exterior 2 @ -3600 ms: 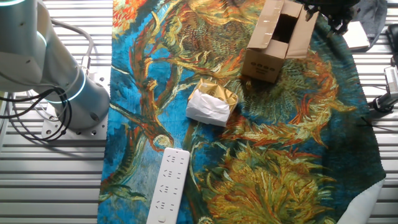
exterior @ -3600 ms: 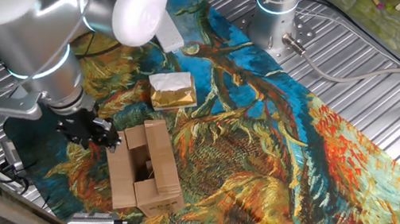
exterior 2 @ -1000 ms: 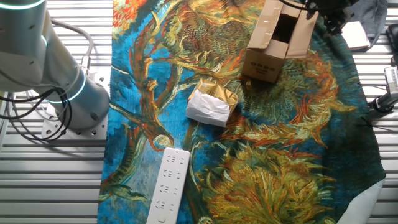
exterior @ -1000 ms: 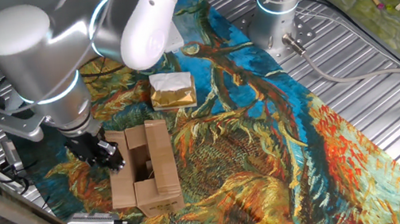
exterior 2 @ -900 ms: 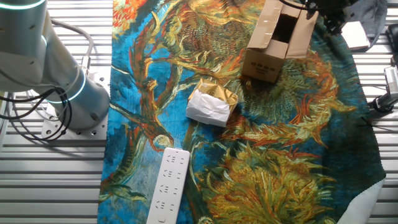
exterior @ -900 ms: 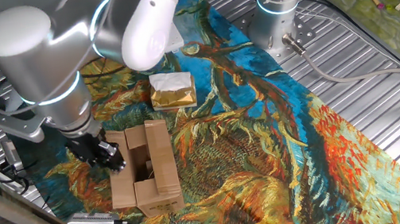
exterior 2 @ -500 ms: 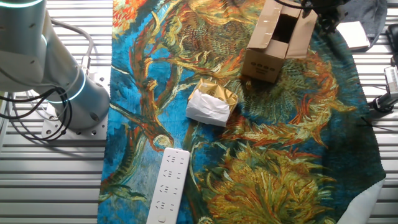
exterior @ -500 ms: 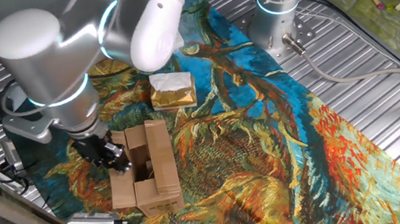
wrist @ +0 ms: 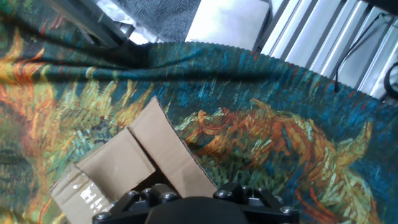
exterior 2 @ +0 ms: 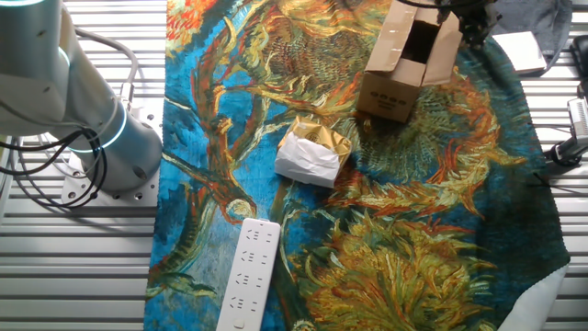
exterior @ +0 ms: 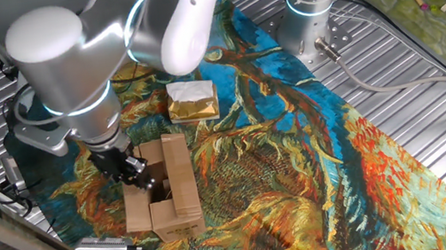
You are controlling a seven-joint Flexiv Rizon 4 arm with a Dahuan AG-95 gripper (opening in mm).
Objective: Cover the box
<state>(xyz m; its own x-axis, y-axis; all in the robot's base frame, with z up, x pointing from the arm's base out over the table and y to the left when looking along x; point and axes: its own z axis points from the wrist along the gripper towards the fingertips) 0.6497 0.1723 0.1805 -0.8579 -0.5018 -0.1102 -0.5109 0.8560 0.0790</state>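
The brown cardboard box (exterior: 180,181) stands on the painted cloth with its top open and its flaps raised. It also shows at the top of the other fixed view, box (exterior 2: 395,64). My gripper (exterior: 135,170) is low against the box's left flap, at the edge of the opening. From the other side the gripper (exterior 2: 475,26) sits at the box's far top corner. The hand view has a cardboard flap (wrist: 155,152) just ahead of the dark gripper housing (wrist: 193,208); the fingertips are hidden. Nothing is seen held.
A crumpled white-and-tan paper packet (exterior: 192,100) lies behind the box. A white power strip (exterior 2: 248,274) rests on the cloth edge. A second arm's base (exterior: 311,3) stands at the back. A metal cylinder (exterior: 108,248) lies beside the box's front.
The arm has swung right and slightly down, bringing my gripper from beside the box's left flap onto its edge. The box has stayed put.
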